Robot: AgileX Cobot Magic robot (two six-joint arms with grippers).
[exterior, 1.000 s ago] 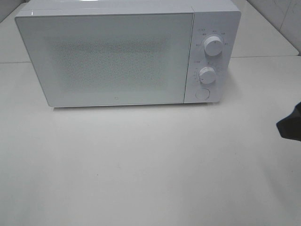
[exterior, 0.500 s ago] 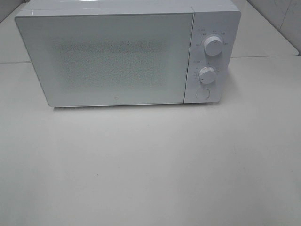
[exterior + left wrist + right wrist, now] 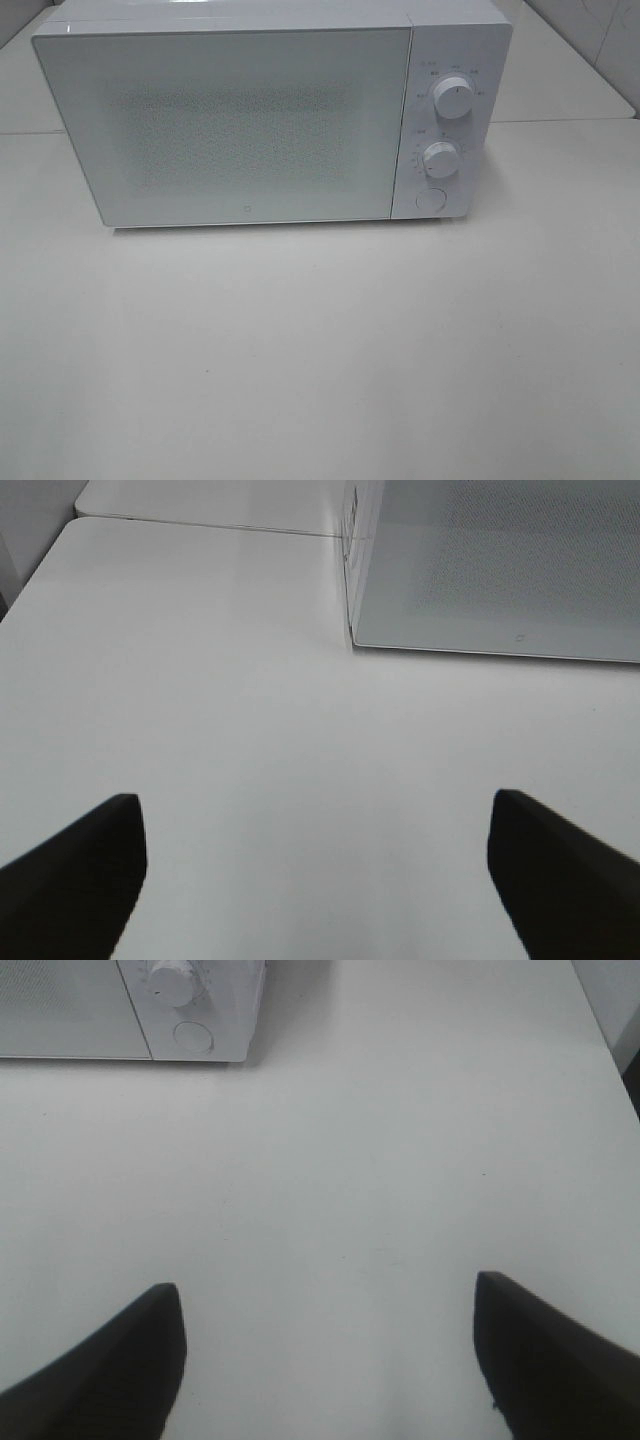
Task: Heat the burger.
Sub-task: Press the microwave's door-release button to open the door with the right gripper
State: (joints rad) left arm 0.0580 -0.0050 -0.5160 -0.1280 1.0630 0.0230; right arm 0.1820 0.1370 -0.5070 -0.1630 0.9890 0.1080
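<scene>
White microwave [image 3: 230, 120], door shut, is standing on the pale surface [image 3: 320, 350] with the burger showing in no view, so neither arm is reading as nearer, while the left fingers [image 3: 70, 880] and right fingers [image 3: 100, 1370] are hovering spread, empty.

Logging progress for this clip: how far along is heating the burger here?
Done: nothing can be confirmed. The burger shows in no view, and the microwave door is shut, its window too hazy to see inside. In hand: nothing; the left gripper and right gripper hang open and empty over the table. Left: unclear. If the burger is not inside, everything.
</scene>
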